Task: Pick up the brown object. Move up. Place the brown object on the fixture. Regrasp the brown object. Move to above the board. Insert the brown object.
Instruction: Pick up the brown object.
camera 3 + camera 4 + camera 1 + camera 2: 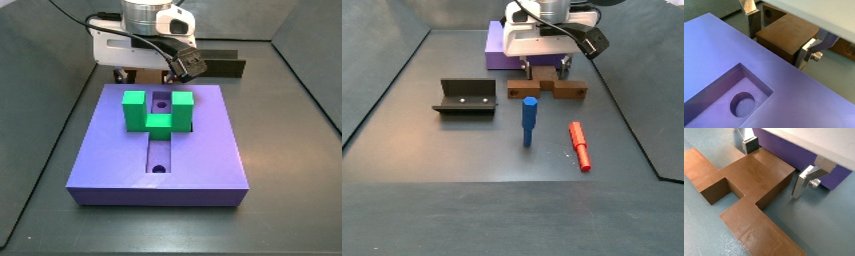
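Observation:
The brown object (547, 92) lies flat on the grey floor just in front of the board's (496, 48) short edge. Its raised middle block shows in both wrist views (757, 173) (784, 32). My gripper (547, 72) is down over it, with its fingers (803, 184) on either side of the raised block. The jaws look open, with a small gap at the block's sides. The lavender board (201, 150) bears a green U-shaped block (156, 110) over its slot. The dark fixture (465, 97) stands to the left of the brown object, apart from it.
A blue peg (531, 120) stands upright on the floor near the brown object. A red peg (580, 145) lies flat beside the blue one. Dark walls enclose the work area on all sides.

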### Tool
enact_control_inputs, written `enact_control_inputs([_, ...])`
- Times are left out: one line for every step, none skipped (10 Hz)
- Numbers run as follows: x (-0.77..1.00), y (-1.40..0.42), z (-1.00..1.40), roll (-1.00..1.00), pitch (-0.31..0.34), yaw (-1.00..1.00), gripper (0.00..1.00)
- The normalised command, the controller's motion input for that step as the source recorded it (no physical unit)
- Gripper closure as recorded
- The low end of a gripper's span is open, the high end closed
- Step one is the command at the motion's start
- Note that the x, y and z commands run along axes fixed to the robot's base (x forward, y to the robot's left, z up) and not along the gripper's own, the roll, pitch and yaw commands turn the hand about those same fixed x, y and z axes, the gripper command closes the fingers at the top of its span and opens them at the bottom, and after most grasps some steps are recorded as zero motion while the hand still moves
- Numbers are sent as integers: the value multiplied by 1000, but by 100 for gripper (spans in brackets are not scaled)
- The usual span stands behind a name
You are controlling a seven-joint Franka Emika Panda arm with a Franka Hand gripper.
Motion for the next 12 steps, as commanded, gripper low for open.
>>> enact_control_inputs([0, 0, 0, 0, 0, 0, 0])
enact_control_inputs([0, 0, 0, 0, 0, 0, 100])
enact_control_inputs([0, 0, 0, 0, 0, 0, 100])
enact_control_inputs([0, 0, 0, 0, 0, 0, 100])
enact_control_inputs([0, 0, 0, 0, 0, 0, 100])
enact_control_inputs([0, 0, 0, 0, 0, 0, 100])
enact_control_inputs([0, 0, 0, 0, 0, 0, 100])
enact_control_inputs([0, 0, 0, 0, 0, 0, 100])
enact_control_inputs([0, 0, 0, 0, 0, 0, 100])
enact_control_inputs([0, 0, 0, 0, 0, 0, 100])
enact_control_inputs([0, 0, 0, 0, 0, 0, 100])
enact_control_inputs([0, 0, 0, 0, 0, 0, 100])
